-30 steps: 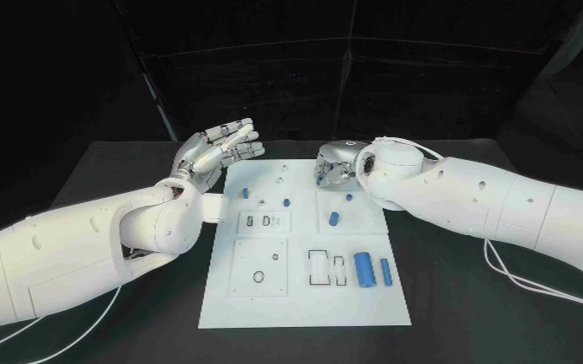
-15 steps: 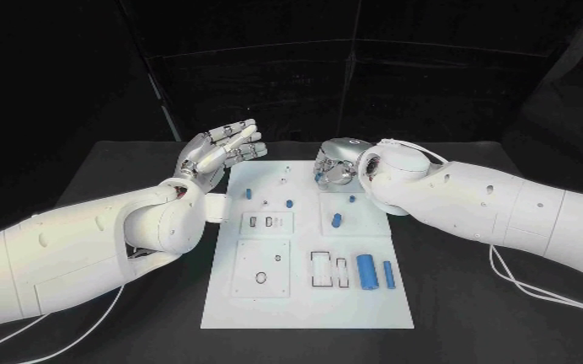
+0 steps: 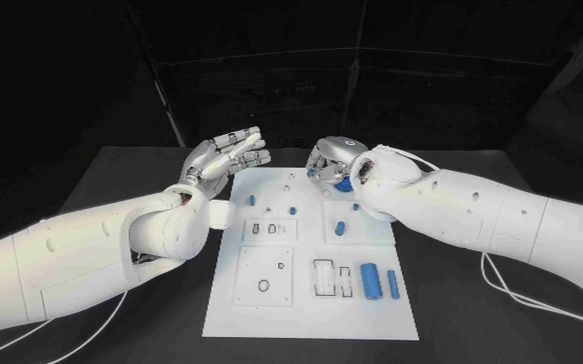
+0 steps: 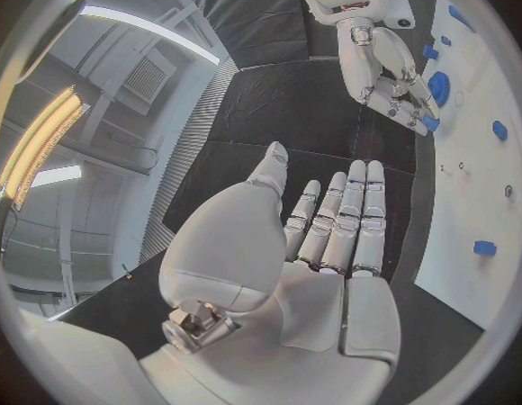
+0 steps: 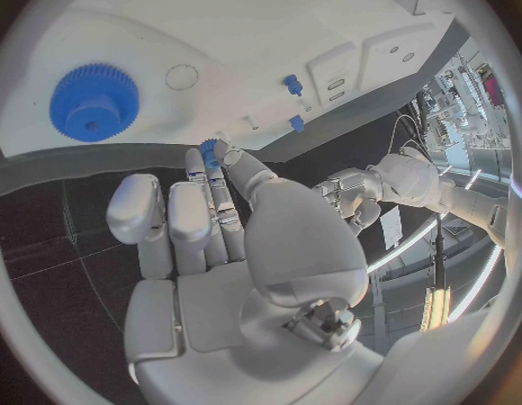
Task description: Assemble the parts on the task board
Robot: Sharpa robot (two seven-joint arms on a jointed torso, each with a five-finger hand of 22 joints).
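Two hands over the black table (image 3: 109,170), head view first. My left hand (image 3: 222,156) is raised beside the task board's far left corner, at about 10 o'clock from the board centre, palm sideways, fingers spread, holding nothing. My right hand (image 3: 330,162) sits over the far edge of the task board (image 3: 304,313), at about 12 o'clock, fingers curled downward; a bit of blue shows just under it. Loose blue parts lie on the board: a large cylinder (image 3: 369,281) and a thinner one (image 3: 393,284) at 4 o'clock, a short peg (image 3: 340,228) near the centre.

Left wrist view: my left hand (image 4: 328,234) is flat and released, fingers straight and apart, nothing in the palm. Beyond it, my right hand (image 4: 399,88) pinches a small blue part (image 4: 430,123) at its fingertips, next to a blue gear (image 4: 437,87) on the board (image 4: 469,216).

Right wrist view: my right hand (image 5: 228,234) holds the small blue part (image 5: 210,149) between thumb and fingertip, just off the board's edge. The blue gear (image 5: 94,102) lies flat on the board (image 5: 250,36).
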